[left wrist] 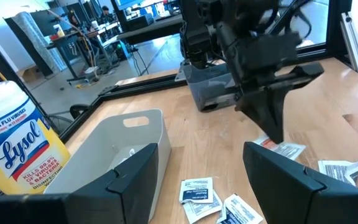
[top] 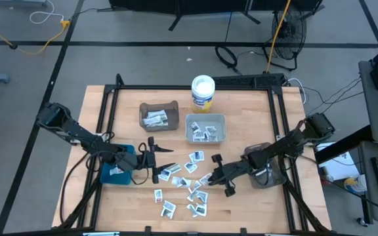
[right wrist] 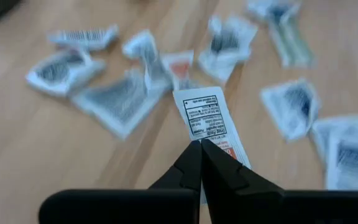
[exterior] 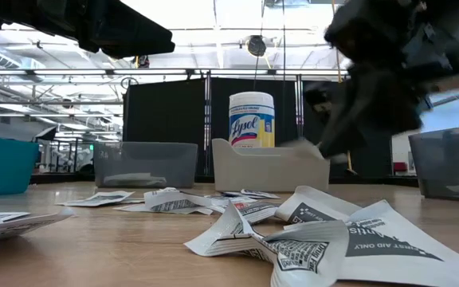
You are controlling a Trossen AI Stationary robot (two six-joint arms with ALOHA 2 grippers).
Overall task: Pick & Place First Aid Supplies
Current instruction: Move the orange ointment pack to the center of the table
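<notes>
The right gripper (right wrist: pixel 201 144) is pinched tight on one edge of a small flat white packet with black and red print (right wrist: pixel 207 121), holding it clear above the pale wooden table (top: pixel 254 210); the packet's lower part is hidden behind the dark fingers. Below it, the other scattered white and silvery first aid packets (top: pixel 184 183) lie loose across the middle and near part of the table, their print too blurred to read. In the low view this gripper is only a dark smear. The left gripper (top: pixel 155 159) hovers just beside the scatter with its fingers spread and nothing between them, next to a teal bin (top: pixel 125 176) partly covered by its arm. Farther back stand a brown bin (top: pixel 158 116) and a grey bin (top: pixel 205 129), both holding packets, and a white round tub with a blue-yellow label (top: pixel 203 92).
</notes>
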